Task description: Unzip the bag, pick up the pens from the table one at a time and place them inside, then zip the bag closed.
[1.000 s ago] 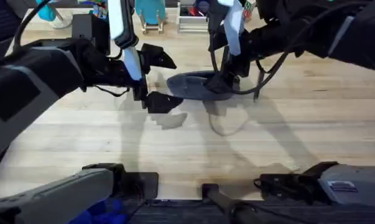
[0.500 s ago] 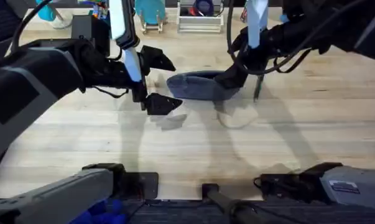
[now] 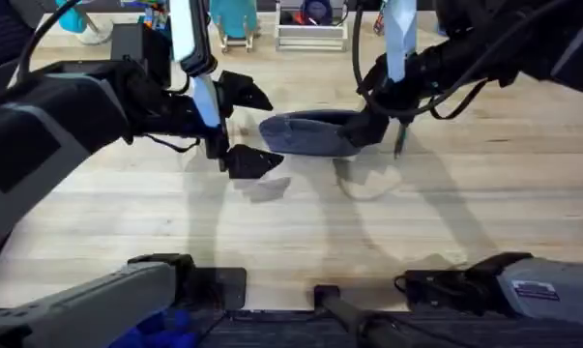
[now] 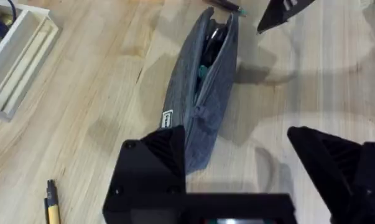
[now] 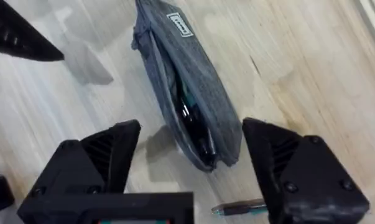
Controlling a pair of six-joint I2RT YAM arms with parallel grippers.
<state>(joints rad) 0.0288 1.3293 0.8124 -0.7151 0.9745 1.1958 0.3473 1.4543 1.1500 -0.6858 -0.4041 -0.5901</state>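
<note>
A: Where the plank seams run across the overhead view, which surface carries the scene?

B: The table (image 3: 301, 232), light butcher-block wood. Both arms reach over it from the sides.

A: Next in size?

B: The bag (image 3: 306, 133), a grey-blue pouch lying on the table's far half, between the two grippers. Its zipper stands parted along the top. In the left wrist view the bag (image 4: 203, 93) shows a dark slit with something green inside; in the right wrist view the bag (image 5: 187, 81) holds a dark pen (image 5: 193, 127) in the opening.

A: And the grippers?

B: The left gripper (image 3: 243, 126) hovers just beside the bag's left end, its black fingers spread wide apart, holding nothing. The right gripper (image 3: 378, 126) sits at the bag's right end, fingers likewise spread apart on either side of that end, with nothing clamped between them.

A: Smallest items?

B: A dark pen with a green tip (image 5: 240, 208) lies on the table just beside the bag's right end. A yellow pen (image 4: 51, 208) with a dark tip lies on the table near the bag's left end.
</note>
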